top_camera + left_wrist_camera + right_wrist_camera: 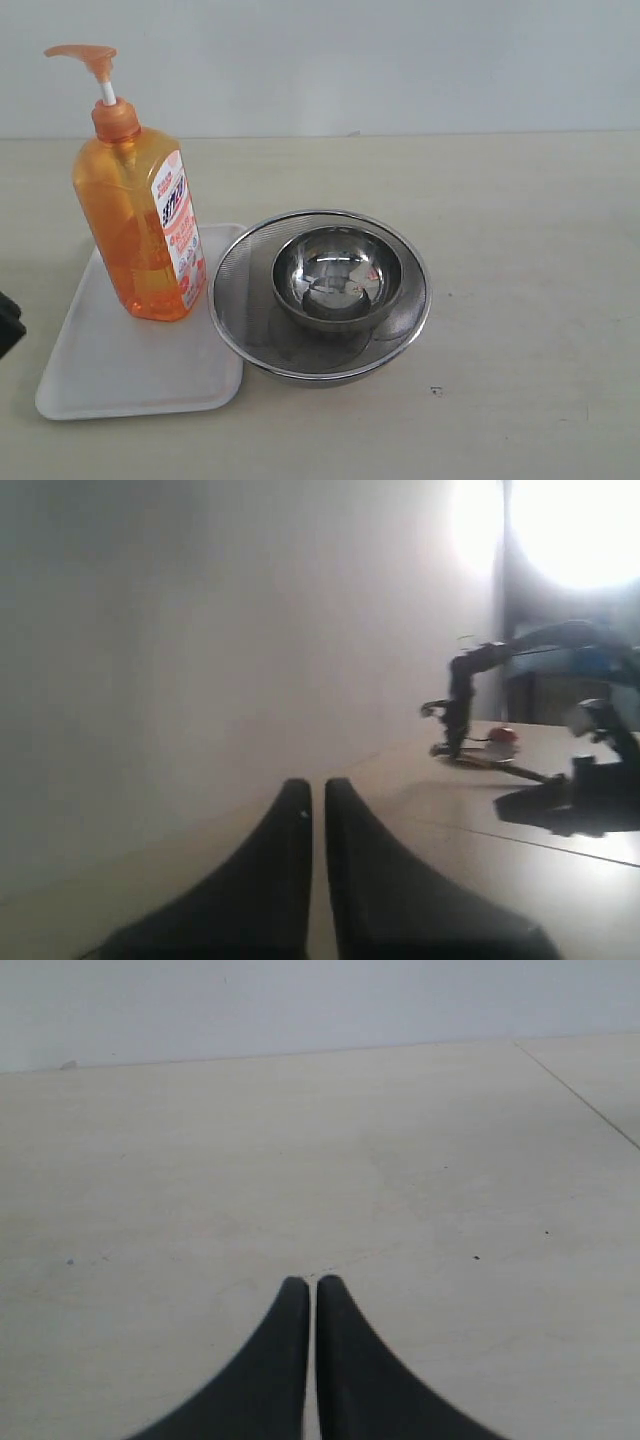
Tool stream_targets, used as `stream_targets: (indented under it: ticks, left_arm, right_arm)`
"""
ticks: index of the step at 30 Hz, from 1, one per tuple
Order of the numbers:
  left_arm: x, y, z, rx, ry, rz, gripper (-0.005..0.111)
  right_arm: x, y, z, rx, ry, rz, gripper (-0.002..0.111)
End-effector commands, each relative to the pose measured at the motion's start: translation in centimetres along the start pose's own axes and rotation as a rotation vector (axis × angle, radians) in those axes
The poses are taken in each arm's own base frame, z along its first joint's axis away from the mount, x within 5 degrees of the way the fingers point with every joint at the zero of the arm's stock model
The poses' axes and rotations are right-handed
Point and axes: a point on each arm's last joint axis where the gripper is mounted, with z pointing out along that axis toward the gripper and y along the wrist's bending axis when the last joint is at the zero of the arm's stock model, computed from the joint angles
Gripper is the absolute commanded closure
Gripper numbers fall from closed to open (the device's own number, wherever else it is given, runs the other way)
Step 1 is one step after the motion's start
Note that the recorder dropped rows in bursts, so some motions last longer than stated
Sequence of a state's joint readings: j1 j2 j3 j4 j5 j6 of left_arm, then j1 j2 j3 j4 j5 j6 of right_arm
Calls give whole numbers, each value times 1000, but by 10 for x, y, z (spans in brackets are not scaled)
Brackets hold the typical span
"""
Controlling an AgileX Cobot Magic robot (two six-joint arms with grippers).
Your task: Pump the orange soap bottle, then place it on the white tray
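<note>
The orange soap bottle [140, 215] stands upright on the white tray [120, 365] at the left of the exterior view, its pump head pointing left. Neither wrist view shows the bottle or the tray. My left gripper [317, 785] is shut with nothing between its fingers, looking along the table toward a wall. A dark bit of that arm [8, 325] shows at the left edge of the exterior view. My right gripper [313, 1282] is shut and empty over bare table, and it is out of the exterior view.
A round steel mesh strainer [320, 300] with a smaller steel bowl [337, 278] inside it sits against the tray's right edge. In the left wrist view another robot arm [480, 705] and dark equipment [585, 790] stand on a far table.
</note>
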State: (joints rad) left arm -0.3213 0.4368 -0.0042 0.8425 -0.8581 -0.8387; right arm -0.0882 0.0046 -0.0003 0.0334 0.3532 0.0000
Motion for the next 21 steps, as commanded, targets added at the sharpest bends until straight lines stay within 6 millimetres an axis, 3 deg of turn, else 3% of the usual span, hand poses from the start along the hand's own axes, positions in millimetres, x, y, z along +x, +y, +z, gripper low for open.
stream_targets:
  ticks: [1,21]
  left_arm:
    - [5,11,-12,-208,57,-68,102]
    - [4,10,-36,-408,31,3,102]
  right_arm:
    - [-1,0,0,3,-15,-9,108]
    - [-1,0,0,3,-9,-7,108]
